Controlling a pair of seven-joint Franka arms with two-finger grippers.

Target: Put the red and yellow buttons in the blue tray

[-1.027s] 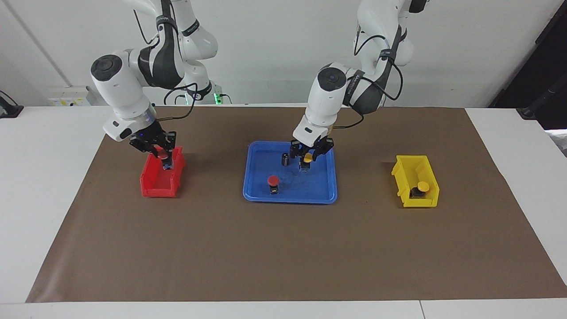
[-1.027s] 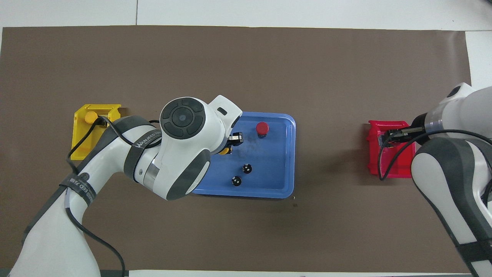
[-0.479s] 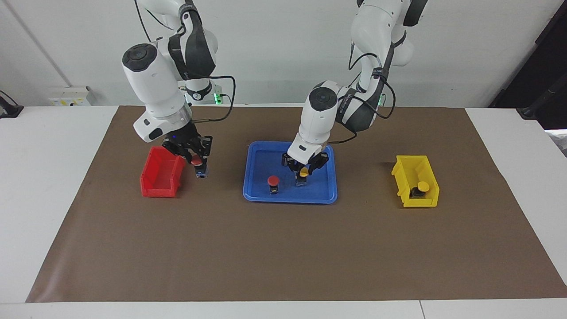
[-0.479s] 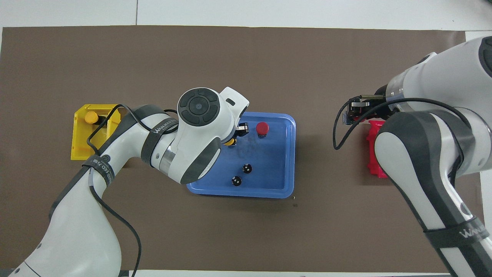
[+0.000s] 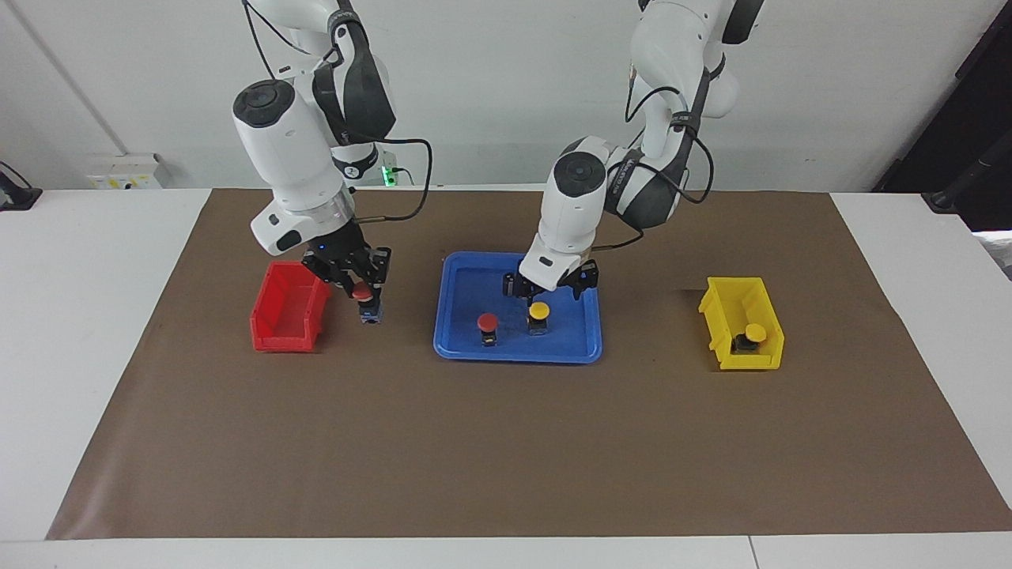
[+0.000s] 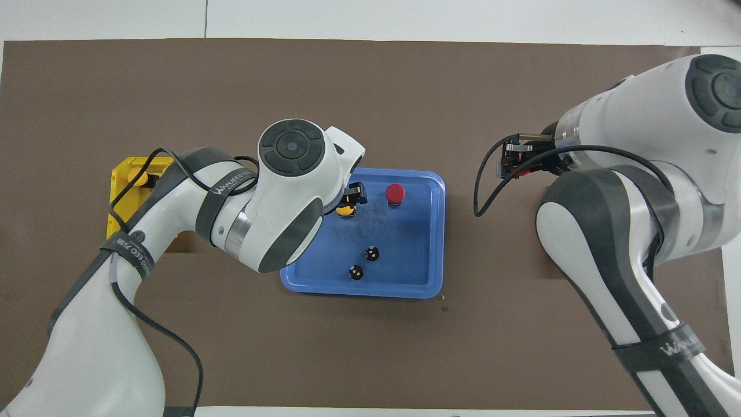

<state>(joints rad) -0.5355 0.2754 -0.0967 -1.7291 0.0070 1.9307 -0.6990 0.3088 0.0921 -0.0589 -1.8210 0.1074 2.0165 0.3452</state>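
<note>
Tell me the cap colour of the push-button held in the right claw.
Red; the red-capped push-button in the right claw shows best in the facing view.

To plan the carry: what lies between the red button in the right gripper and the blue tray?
Only bare brown mat, seen in the facing view, separates the red button in the right gripper from the blue tray.

Two high views of one brown mat (image 5: 506, 442) (facing the robots; steeply down from above them).
</note>
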